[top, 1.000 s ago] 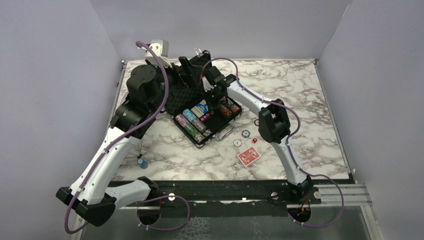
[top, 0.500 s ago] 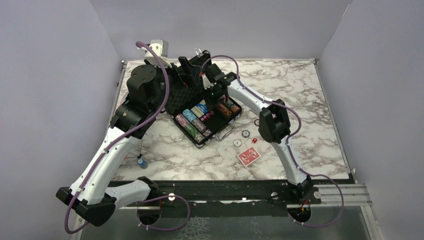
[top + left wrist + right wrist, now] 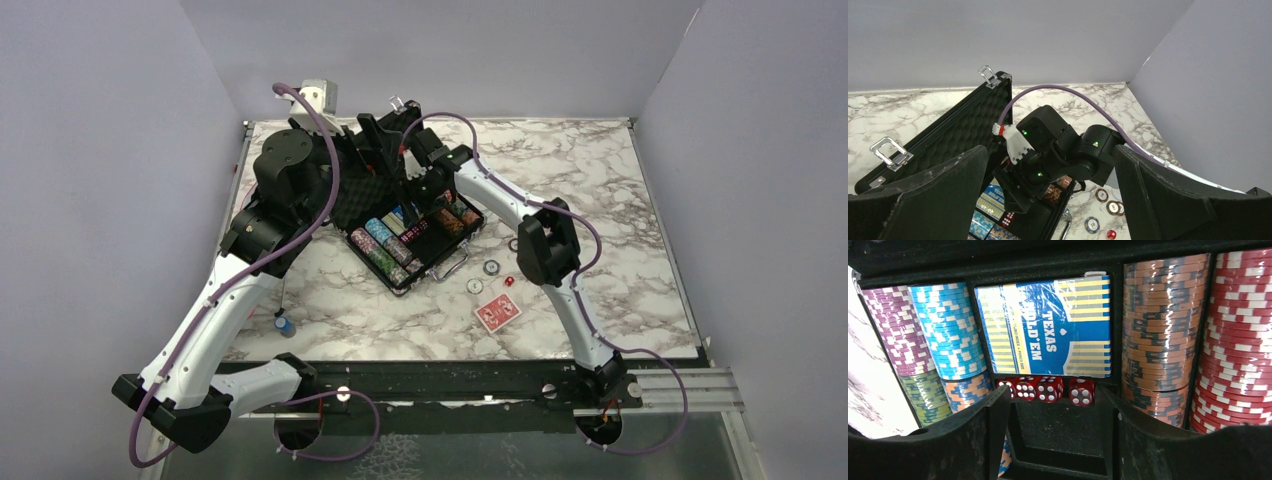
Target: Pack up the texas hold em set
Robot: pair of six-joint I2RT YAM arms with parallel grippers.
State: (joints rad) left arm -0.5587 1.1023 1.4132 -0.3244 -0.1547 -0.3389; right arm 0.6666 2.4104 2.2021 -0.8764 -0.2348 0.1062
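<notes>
Red dice point(image 3: 1048, 389) in the briefcase point(image 3: 1063, 435) just beyond the wide-spread, empty right tool point(image 3: 1052, 393)

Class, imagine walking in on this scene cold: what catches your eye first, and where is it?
The open black silver-edged briefcase left of centre on the marble table, its slots packed with multicoloured poker chips flanking a blue Texas Hold'em card box and a row of red dice. Next, the red-backed cards lying loose on it, toward the near edge.
</notes>
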